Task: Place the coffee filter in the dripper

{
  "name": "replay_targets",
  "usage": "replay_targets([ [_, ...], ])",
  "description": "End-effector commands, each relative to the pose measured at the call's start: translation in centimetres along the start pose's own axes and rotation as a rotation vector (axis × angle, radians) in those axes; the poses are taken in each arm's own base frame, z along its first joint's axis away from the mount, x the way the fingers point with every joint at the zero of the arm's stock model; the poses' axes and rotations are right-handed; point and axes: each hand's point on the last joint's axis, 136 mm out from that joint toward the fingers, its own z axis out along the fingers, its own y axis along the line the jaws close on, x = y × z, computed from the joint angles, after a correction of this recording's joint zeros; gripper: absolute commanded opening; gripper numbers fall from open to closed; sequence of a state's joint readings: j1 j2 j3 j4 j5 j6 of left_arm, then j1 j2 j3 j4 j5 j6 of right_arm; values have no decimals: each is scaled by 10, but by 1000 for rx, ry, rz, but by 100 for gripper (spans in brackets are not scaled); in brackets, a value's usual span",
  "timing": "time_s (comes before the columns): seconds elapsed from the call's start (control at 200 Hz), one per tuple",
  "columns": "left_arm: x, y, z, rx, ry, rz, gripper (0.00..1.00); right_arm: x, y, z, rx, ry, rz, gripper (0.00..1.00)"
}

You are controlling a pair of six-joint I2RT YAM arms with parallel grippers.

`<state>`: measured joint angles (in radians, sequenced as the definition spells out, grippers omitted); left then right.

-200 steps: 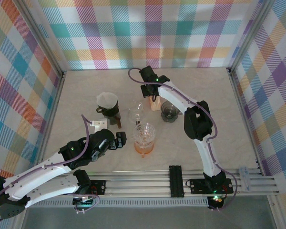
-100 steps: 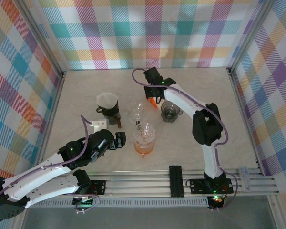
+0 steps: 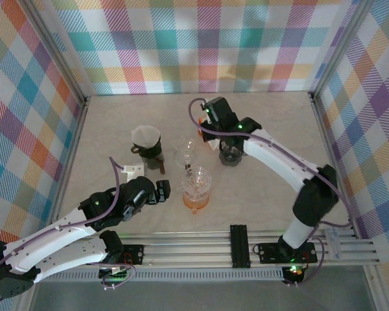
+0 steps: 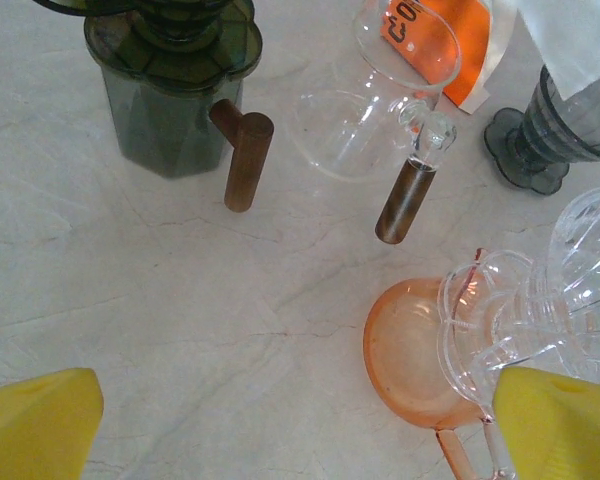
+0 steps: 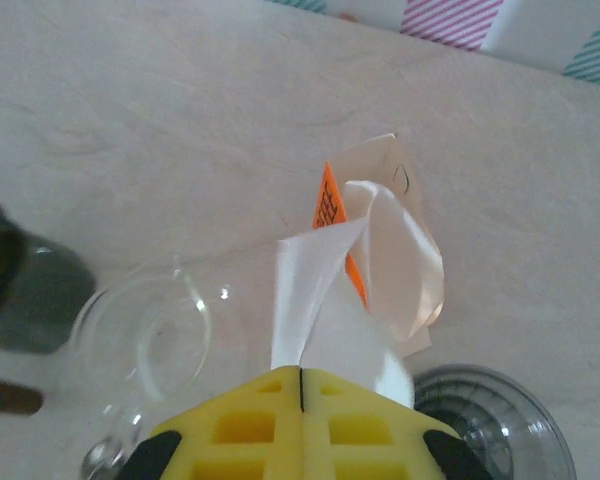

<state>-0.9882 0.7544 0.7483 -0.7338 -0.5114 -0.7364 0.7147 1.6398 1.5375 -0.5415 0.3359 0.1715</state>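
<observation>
Filter (image 5: 312,290) rightward, in right end effector (image 5: 300,374)

Four pieces stand near the middle of the surface (image 3: 117,116). Farthest left, a dripper (image 4: 195,40) sits on a mug (image 4: 165,120). To its right stands a jug (image 3: 187,153), and right of that a second dripper (image 3: 231,155). Toward the front edge, a third dripper (image 3: 197,180) rests on a cup (image 3: 196,202). A packet (image 5: 420,270) lies just behind the jug and the second dripper. Above it hangs a filter (image 5: 305,300), pinched in the right pincer (image 5: 300,375).
</observation>
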Motion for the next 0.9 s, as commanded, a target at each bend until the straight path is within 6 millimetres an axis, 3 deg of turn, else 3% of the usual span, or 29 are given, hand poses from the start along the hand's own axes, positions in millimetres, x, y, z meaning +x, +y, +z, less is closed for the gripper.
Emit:
replay_targets([
  [0.0, 3, 7, -2, -21, -3, -1, 100, 5, 1, -41, -15, -45, 10, 0],
  [0.25, 6, 9, -1, -21, 2, -12, 100, 50, 13, -113, -98, -41, -18, 0],
  [0.415, 4, 9, -2, -22, -7, -11, 100, 69, 29, -148, -196, -17, -40, 0],
  [0.535, 3, 9, -3, -21, -10, -10, 100, 81, 46, -157, -265, 44, -63, 0],
  [0.705, 1, 9, -5, -21, -11, -7, 100, 94, 60, -152, -275, 131, -125, 0],
  [0.895, -3, 8, -11, -9, -17, -6, 100, 93, 76, -151, -312, 220, -194, 0],
])
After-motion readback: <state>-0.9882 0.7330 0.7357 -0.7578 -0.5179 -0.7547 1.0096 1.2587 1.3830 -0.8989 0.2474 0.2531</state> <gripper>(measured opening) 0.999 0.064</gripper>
